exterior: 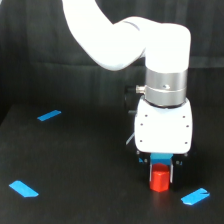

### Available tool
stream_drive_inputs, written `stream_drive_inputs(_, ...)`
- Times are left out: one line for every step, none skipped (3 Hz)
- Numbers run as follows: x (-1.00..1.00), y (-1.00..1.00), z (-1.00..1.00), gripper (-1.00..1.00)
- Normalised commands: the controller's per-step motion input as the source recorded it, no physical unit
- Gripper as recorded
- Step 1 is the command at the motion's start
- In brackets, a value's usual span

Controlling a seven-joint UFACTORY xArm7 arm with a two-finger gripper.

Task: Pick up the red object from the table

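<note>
The red object (pixel 160 180) is a small red-orange block standing upright at the lower right of the exterior view, on or just above the black table (pixel 75 160). My gripper (pixel 161 175) points straight down over it. Its two short fingers sit tight against the block's left and right sides, and only a small strip of the block's bottom shows below the fingertips. I cannot tell whether the block's base still touches the table. The white gripper body and silver wrist hide what is behind it.
A blue strip (pixel 195 197) lies on the table just right of the block. Another blue strip (pixel 23 188) lies at the lower left and a third (pixel 49 115) at the far left. A black backdrop stands behind the table.
</note>
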Motion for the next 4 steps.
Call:
stream_drive_inputs(0.2, -0.09, 0.12, -0.96)
stream_drive_inputs(0.01, -0.06, 0.77, -1.0)
stream_drive_inputs(-0.01, 0.0, 0.78, -0.95)
stream_drive_inputs(-0.06, -0.06, 0.55, -1.0)
